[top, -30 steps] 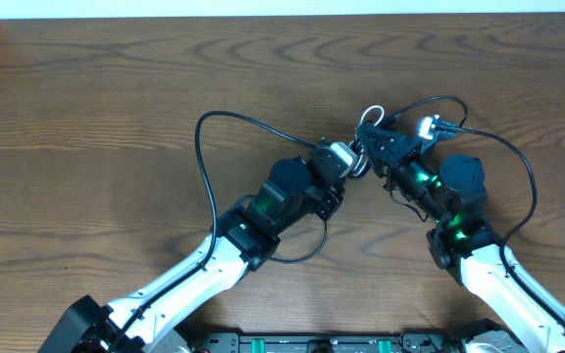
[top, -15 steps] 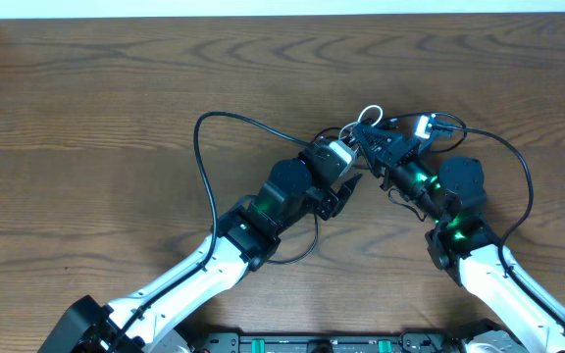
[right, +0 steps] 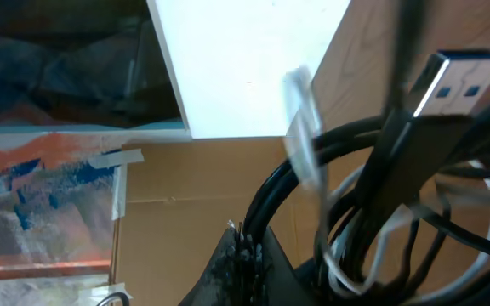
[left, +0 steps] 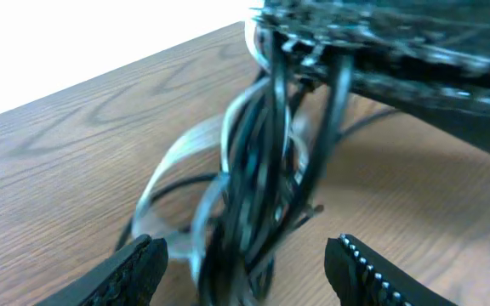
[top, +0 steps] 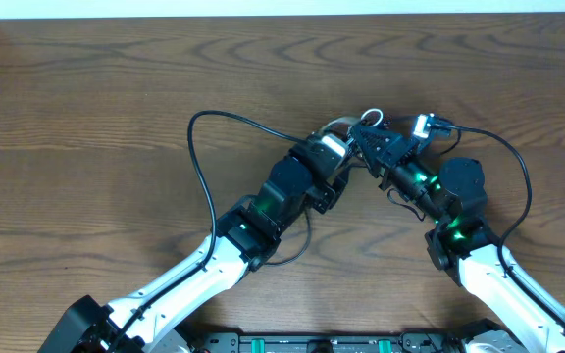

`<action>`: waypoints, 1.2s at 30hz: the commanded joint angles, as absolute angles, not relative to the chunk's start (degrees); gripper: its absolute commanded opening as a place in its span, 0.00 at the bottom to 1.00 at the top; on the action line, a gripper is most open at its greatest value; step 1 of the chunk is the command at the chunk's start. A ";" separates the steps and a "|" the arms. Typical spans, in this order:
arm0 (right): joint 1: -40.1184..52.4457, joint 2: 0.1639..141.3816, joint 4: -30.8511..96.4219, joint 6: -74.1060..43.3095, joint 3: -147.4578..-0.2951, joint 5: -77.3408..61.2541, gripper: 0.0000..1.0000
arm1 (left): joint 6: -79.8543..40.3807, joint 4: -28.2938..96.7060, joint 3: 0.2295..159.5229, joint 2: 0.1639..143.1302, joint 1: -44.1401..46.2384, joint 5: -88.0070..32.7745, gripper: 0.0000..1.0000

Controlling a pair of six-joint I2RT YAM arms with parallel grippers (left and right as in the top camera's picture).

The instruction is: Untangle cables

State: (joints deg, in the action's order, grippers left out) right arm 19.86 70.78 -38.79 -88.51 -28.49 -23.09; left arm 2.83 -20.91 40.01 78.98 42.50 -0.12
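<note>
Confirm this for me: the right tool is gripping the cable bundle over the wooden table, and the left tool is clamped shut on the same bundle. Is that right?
Not quite. The left tool is open, not clamped shut. The left wrist view shows its two fingers standing apart on either side of the hanging cable bundle. The rest is right: the right tool is gripping that bundle over the wooden table.

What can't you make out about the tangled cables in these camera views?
Overhead: how the cables cross in the knot; the left gripper and right gripper cover it.
Left wrist: single strands, blurred; their lower ends cut off by the bottom edge.
Right wrist: the white cable, blurred; where the USB plug's cord leads, lost in the bundle.
</note>
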 commanded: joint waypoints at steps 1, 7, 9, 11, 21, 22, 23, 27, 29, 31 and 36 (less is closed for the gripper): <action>20.23 70.52 -38.81 -88.20 -29.08 -23.27 0.01 | 3.68 -21.87 41.21 77.82 42.48 2.63 0.72; 20.25 70.52 -39.03 -88.23 -29.08 -23.27 0.02 | 10.04 -21.71 41.21 77.47 41.80 2.66 0.72; 20.25 70.52 -39.03 -88.23 -29.08 -23.27 0.01 | 10.11 -21.28 41.21 77.47 41.80 2.63 0.72; 20.25 70.52 -39.11 -88.27 -29.08 -23.29 0.01 | 10.07 -20.73 41.21 77.47 41.80 2.59 0.72; 20.36 70.52 -40.99 -88.90 -29.10 -24.16 0.01 | 10.04 -19.05 41.21 77.47 41.80 -0.93 0.48; 20.36 70.52 -40.97 -88.90 -29.08 -24.16 0.01 | 10.07 -19.07 41.21 77.47 41.80 -0.89 0.38; 20.36 70.52 -40.97 -88.90 -29.08 -24.16 0.01 | 10.07 -18.98 41.21 77.47 41.80 -0.86 0.28; 20.36 70.52 -40.95 -88.88 -29.08 -24.16 0.01 | 9.96 -18.96 41.21 77.47 41.80 -0.86 0.08; 20.36 70.52 -40.91 -88.84 -29.08 -24.12 0.01 | 9.10 -18.96 41.21 77.47 41.80 -0.82 0.08; 20.34 70.52 -40.60 -88.62 -29.08 -23.92 0.02 | 8.99 -18.96 41.21 77.47 41.80 -0.80 0.07; 20.34 70.52 -39.77 -87.77 -29.08 -23.05 0.02 | 8.99 -18.96 41.21 77.45 41.80 2.92 0.07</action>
State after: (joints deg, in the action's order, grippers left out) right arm 19.97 70.78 -39.81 -88.47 -28.49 -23.46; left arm 9.23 -18.74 40.01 78.32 42.06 -0.12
